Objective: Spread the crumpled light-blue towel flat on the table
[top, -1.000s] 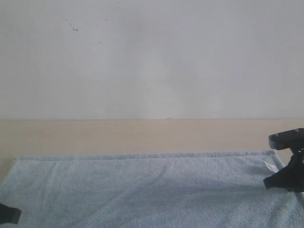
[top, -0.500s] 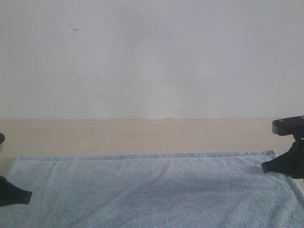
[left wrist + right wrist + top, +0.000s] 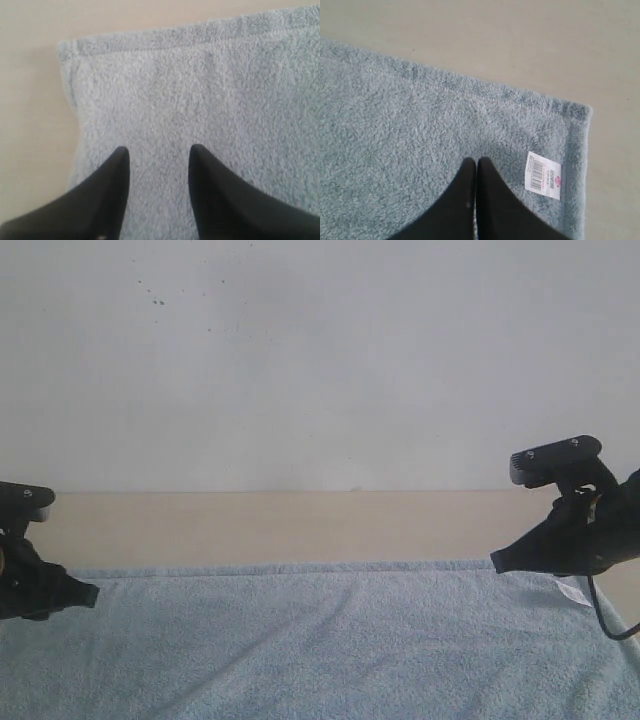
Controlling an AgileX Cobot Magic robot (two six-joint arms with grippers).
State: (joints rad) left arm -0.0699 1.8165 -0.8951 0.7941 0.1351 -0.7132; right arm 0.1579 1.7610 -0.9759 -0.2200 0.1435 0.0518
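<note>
The light-blue towel (image 3: pixel 320 640) lies spread out on the beige table (image 3: pixel 300 525), its far hem running straight across the exterior view. My left gripper (image 3: pixel 92 592) hovers over the towel's far left corner (image 3: pixel 67 47) with its black fingers (image 3: pixel 117 170) apart and nothing between them. My right gripper (image 3: pixel 495 562) hangs above the far right corner (image 3: pixel 582 112), fingers pressed together and empty, beside a white barcode label (image 3: pixel 543 175). In both wrist views the towel (image 3: pixel 200 100) (image 3: pixel 420 140) lies flat under the grippers (image 3: pixel 159 152) (image 3: pixel 476 162).
A pale wall (image 3: pixel 320 360) rises behind the table's far edge. A strip of bare table shows between the towel's far hem and the wall, and bare table (image 3: pixel 30 125) (image 3: pixel 520 45) borders both corners. A black cable (image 3: pixel 605 615) hangs from the right arm.
The right gripper has risen, and both arms have moved inward over the towel's far corners. The left gripper has opened. The towel's far edge stays straight.
</note>
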